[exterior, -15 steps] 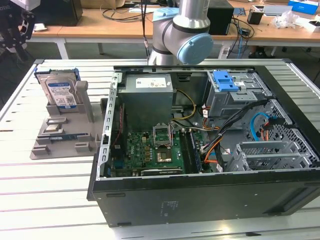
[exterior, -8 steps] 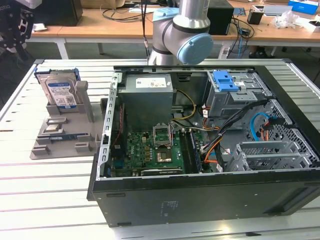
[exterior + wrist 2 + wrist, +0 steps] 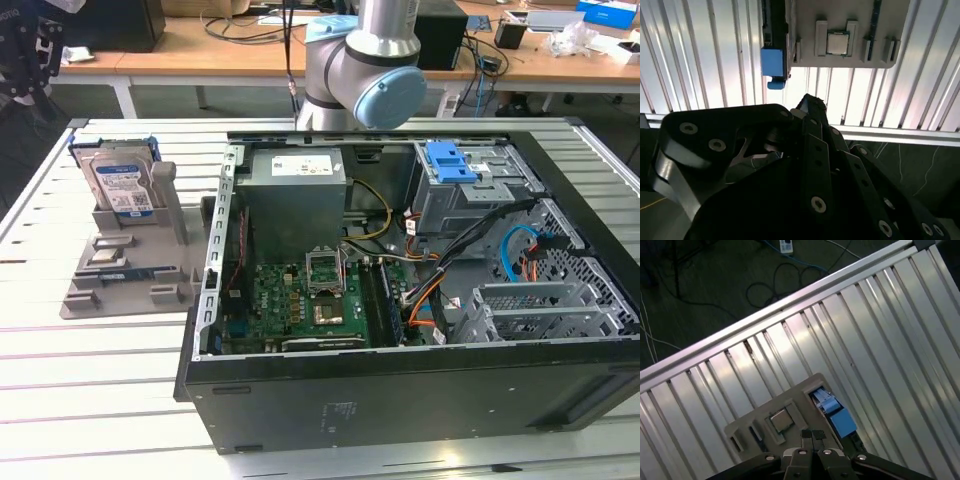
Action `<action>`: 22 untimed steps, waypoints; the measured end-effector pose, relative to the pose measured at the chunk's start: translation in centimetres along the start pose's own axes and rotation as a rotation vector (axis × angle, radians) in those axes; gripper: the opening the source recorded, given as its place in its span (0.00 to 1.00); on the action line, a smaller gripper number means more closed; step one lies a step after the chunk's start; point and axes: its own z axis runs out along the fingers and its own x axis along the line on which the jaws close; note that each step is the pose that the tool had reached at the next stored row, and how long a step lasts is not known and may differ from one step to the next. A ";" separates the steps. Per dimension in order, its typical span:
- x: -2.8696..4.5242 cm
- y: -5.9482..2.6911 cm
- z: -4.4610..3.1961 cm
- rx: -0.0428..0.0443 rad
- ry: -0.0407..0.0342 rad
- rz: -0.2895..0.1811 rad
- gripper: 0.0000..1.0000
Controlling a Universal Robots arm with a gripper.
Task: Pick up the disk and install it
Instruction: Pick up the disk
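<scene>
Found the disk (image 3: 122, 180) standing on edge in the rear slot of a grey holder (image 3: 130, 265). Placed it out on the slatted table (image 3: 100, 400), at roughly nine o'clock from the open computer case (image 3: 400, 400) in the exterior view. Not yet lifted, not yet touched. Noted its blue side rail (image 3: 773, 62) edge-on in the second wrist view, with a processor chip (image 3: 838, 42) lying in another pocket of the same holder.

Saw the gripper (image 3: 811, 436) in the exterior view hanging high over the table, off to one side of the holder and well apart from it. Found its fingers (image 3: 804, 435) pressed together with nothing between them.

Judged the step in hand to be the approach for the pick-up. Reckoned a sound grasp would call for:
- spreading the fingers wider than the disk's thin dimension before descending;
- squaring the pads to its two broad faces;
- centring over the top edge and coming straight down;
- closing on the metal body rather than the plastic rail;
- drawing it straight up along the slot.

Feared any tilt might jam the disk or drag the light holder up with it.
</scene>
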 end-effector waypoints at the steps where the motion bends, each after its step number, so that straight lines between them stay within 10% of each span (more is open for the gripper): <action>1: 0.00 0.00 0.00 -0.0008 0.0008 -0.029 0.11; 22: -0.04 0.02 0.00 -0.0075 0.0089 -0.308 0.11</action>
